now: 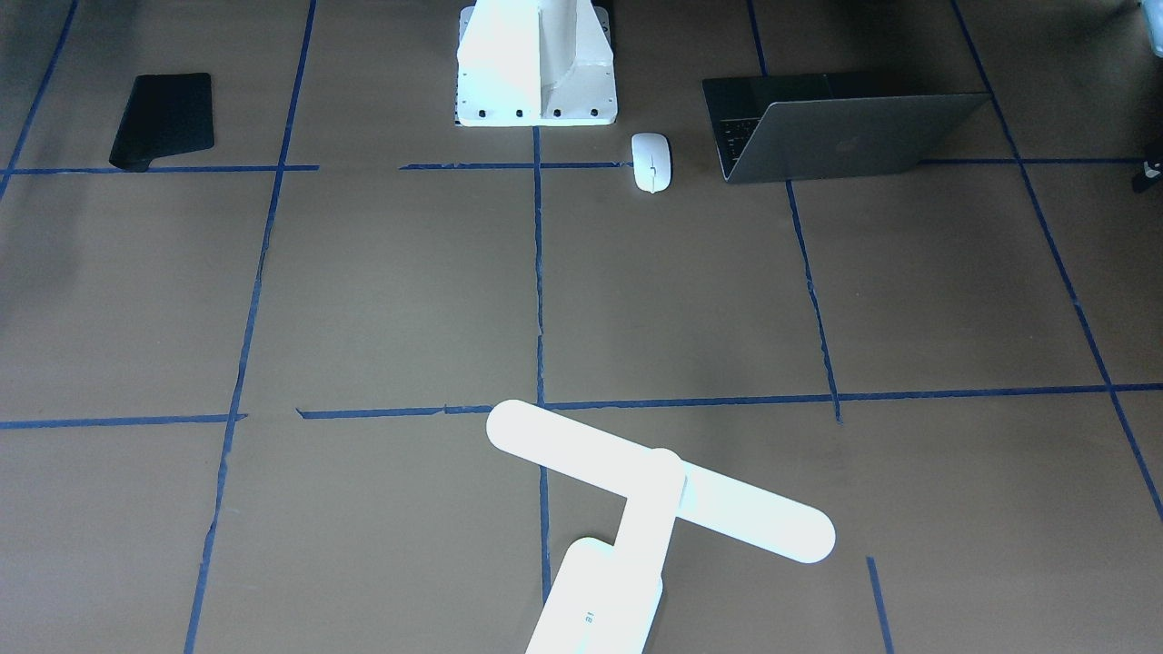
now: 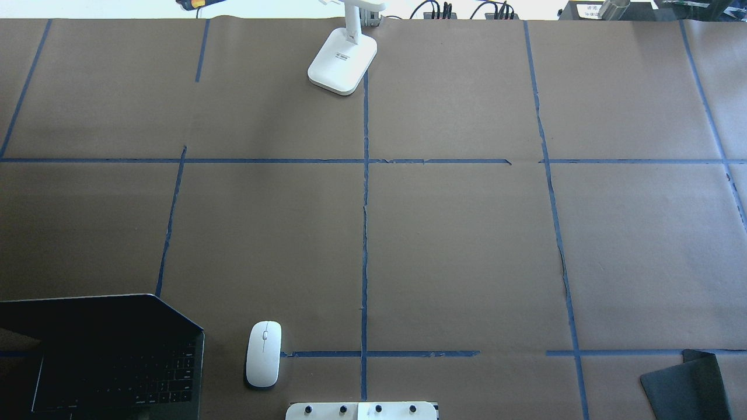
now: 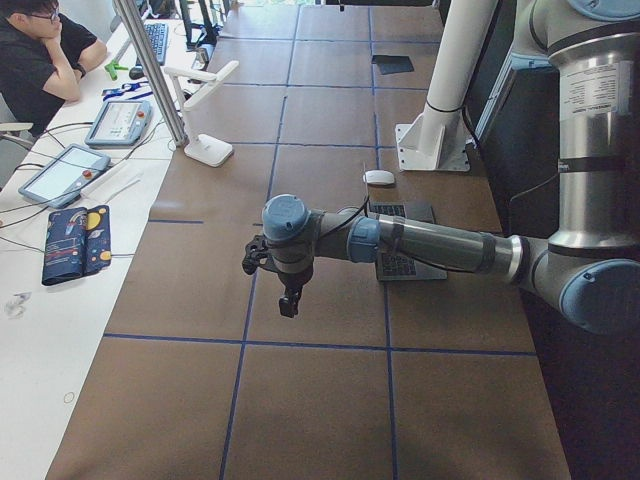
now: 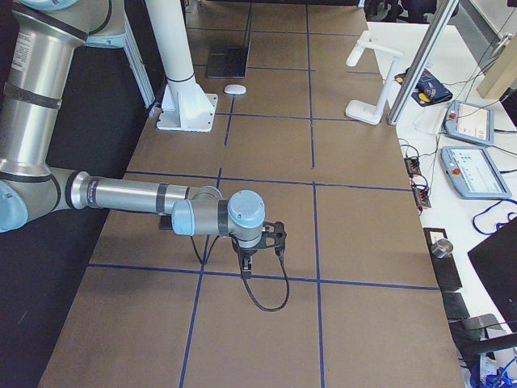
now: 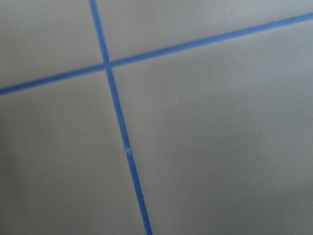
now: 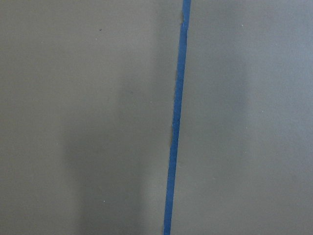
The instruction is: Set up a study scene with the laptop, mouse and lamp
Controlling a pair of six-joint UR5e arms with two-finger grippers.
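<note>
The laptop (image 1: 845, 136) stands open at the table's near edge on my left side, its keyboard (image 2: 117, 367) facing me. Just beside it, toward the centre, lies the white mouse (image 1: 651, 162) (image 2: 263, 353). The white lamp (image 1: 654, 490) stands at the far edge near the middle, its base (image 2: 342, 61) on the brown paper. My left gripper (image 3: 290, 300) hangs over the table's left end and my right gripper (image 4: 245, 263) over the right end, both pointing down. Only the side views show them, and both are open. Both wrist views show only paper and blue tape.
A black mat (image 1: 164, 118) (image 2: 688, 385) lies at the near right corner. The white bolted pedestal (image 1: 536, 64) stands at the near centre. A person (image 3: 40, 50) sits at a side bench beyond the far edge, which also holds control tablets (image 3: 60, 175).
</note>
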